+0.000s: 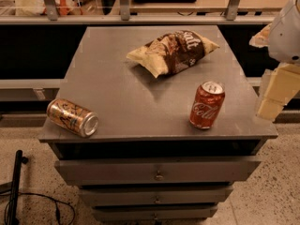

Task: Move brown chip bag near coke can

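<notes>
The arm enters from the right edge of the view, a white rounded housing high up with pale cream blocks below it. The gripper (269,108) seems to be the lowest of those blocks. It hangs just off the right side of the grey drawer cabinet (117,102), touching nothing, and it is fully open.

The brown chip bag (173,52) lies flat near the cabinet's far edge, well apart from the gripper and across the top from it. Its long axis runs side to side, with the lettered end angled slightly back and pointing toward the gripper's side.

The coke can (207,105) stands upright near the front edge, nearer the gripper than the bag is. A stretch of bare top separates the can from the bag. Bare surface also lies between the can and the right edge beside the gripper.

A gold can (72,117) lies on its side at the front corner farthest from the gripper, close to the edge.
</notes>
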